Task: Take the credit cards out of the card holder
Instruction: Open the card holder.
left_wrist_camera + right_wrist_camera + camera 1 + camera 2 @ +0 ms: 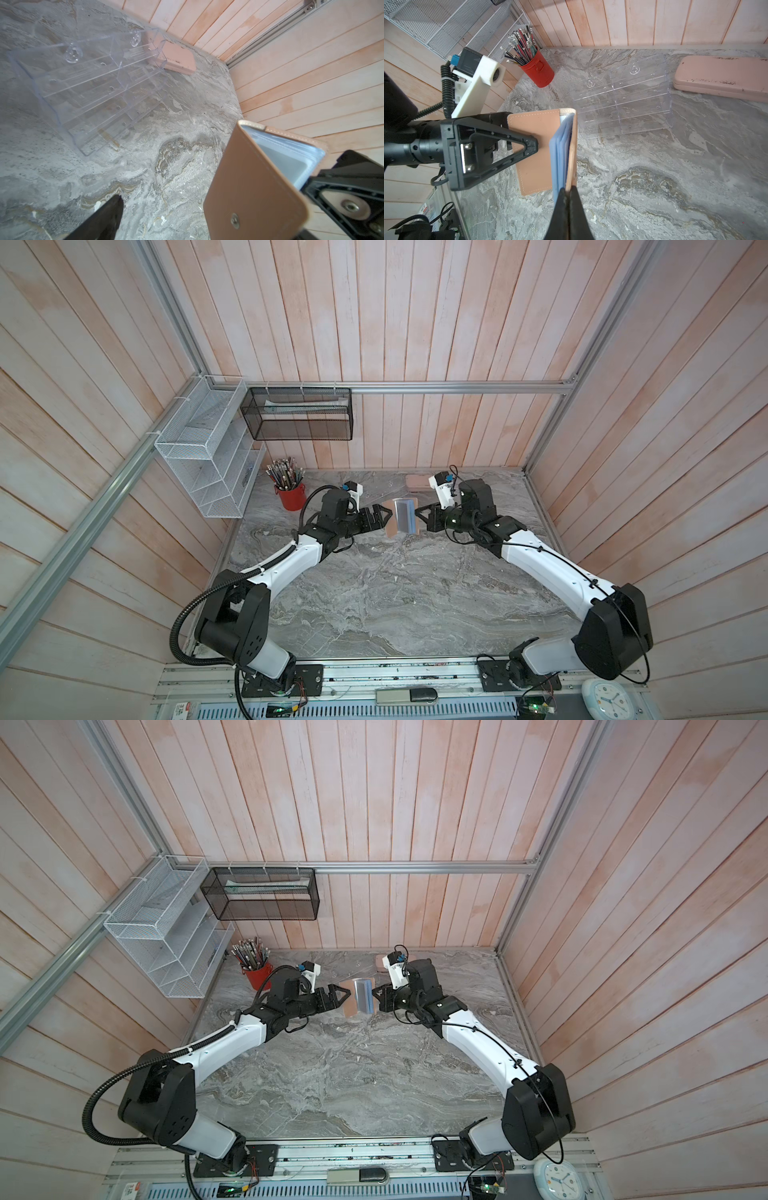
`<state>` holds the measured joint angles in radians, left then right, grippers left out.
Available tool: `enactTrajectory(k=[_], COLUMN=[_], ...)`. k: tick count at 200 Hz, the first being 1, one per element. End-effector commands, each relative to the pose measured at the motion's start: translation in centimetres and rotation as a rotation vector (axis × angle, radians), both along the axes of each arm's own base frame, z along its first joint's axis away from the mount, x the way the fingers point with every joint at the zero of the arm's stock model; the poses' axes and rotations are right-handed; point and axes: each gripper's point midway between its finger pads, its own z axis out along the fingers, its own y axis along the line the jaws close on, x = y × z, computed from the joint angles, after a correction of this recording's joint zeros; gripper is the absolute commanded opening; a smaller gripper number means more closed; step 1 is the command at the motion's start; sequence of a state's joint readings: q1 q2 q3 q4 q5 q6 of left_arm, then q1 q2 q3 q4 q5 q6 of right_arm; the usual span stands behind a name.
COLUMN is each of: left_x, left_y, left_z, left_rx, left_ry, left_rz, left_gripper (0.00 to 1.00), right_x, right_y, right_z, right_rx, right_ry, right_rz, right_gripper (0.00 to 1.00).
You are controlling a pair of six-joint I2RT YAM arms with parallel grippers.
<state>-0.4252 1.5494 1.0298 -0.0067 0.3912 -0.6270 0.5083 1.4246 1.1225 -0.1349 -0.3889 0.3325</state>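
Barely started, by the look of it: the card holder is up off the table, held open in the air between the two grippers, but no card is out anywhere in view. Right gripper jaws are pressed fully together, pinching the free edge of one tan cover, with the pale blue inner sleeves fanned just beside that pinch. Left gripper jaws are spread as wide as they go and grip nothing. The other cover, the one with the snap stud, sits in the gap between them, close against one finger and well apart from the other. Can't tell whether that near finger actually touches the leather. Credit cards: none visible, no red, teal or black edge showing out of the sleeves in either wrist view, none on the marble under the jaws. Likely they are tucked in the sleeves, but the frames don't confirm it. Done: holder lifted and opened, one side secured. Left: the whole extraction, every card to pull and set down. Clear acrylic rack and pink case lie on the table beyond both sets of jaws, not involved. Left gripper looks best placed to do the pulling, since the right has the holder.
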Motion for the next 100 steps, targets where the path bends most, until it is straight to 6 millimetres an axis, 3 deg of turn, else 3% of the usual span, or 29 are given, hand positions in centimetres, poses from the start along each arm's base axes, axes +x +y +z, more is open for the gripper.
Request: enactTrajectory(k=[1,44,100], left_x=[0.4,0.7,-1.2], left_y=[0.5,0.9,-1.6], left_z=[-0.5,-1.3,1.8], left_rx=[0.046,0.085,-0.043], left_ry=[0.002,0.023,-0.016], left_rz=[0.012,0.022,-0.062], left_gripper=[1.0,1.0,1.0], right_x=[-0.6,-0.6,0.0], right_y=[0.5,0.6,0.5], right_z=[1.3,1.2,0.2], right_rx=[0.038,0.043,0.024], right_ry=[-0.021,-0.01,0.011], right_rz=[0.029,0.029,0.007], right_gripper=[0.0,0.0,0.0])
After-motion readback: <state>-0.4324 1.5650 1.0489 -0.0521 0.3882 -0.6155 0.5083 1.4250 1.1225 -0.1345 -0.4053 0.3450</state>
